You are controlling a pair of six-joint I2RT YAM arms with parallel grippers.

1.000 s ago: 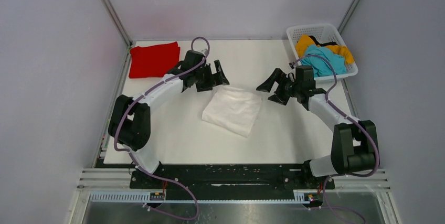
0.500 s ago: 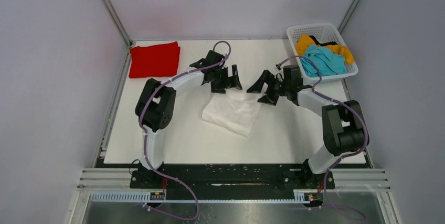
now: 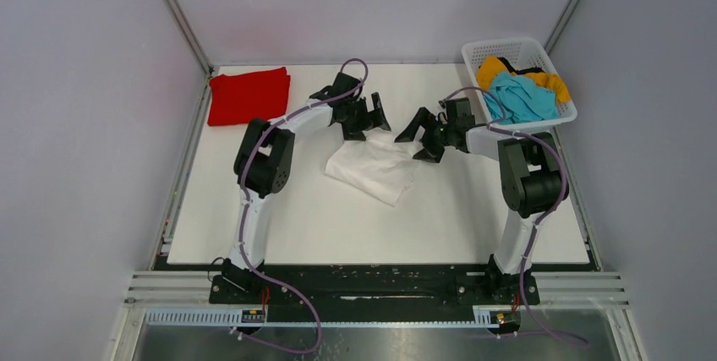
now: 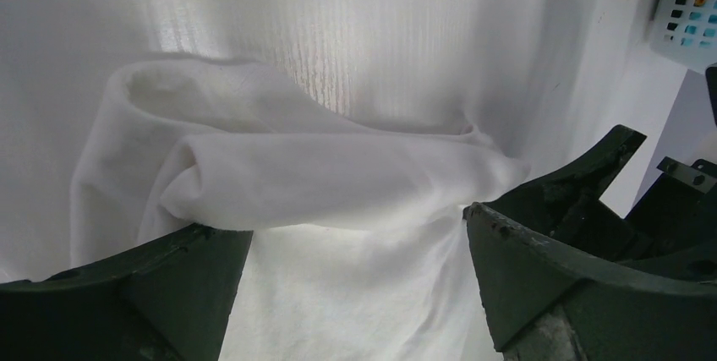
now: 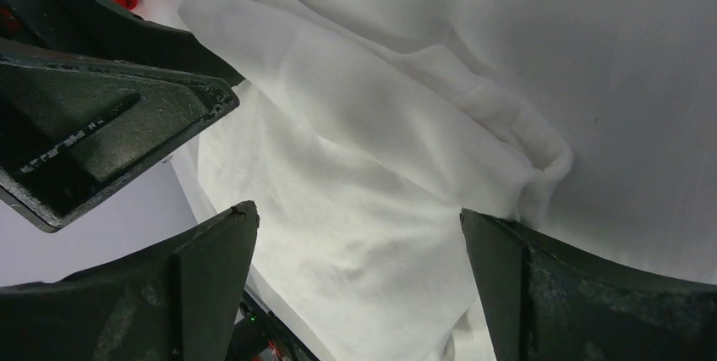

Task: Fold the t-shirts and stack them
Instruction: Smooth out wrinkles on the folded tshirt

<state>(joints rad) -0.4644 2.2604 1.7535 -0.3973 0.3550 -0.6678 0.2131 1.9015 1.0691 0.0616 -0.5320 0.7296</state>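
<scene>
White t-shirt [image 3: 373, 173] edge inside spread jaws: left gripper [image 3: 371, 122], right gripper [image 3: 415, 140].

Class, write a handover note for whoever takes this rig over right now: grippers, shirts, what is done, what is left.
Left gripper: open, at the far edge of the white shirt.
Right gripper: open, at the same edge.
Done: white shirt folded mid-table, far edge rumpled; red shirt folded, far left corner.
Left: stack white with red; fold and stack the teal shirt and orange-yellow shirt, both bunched in the basket.
</scene>
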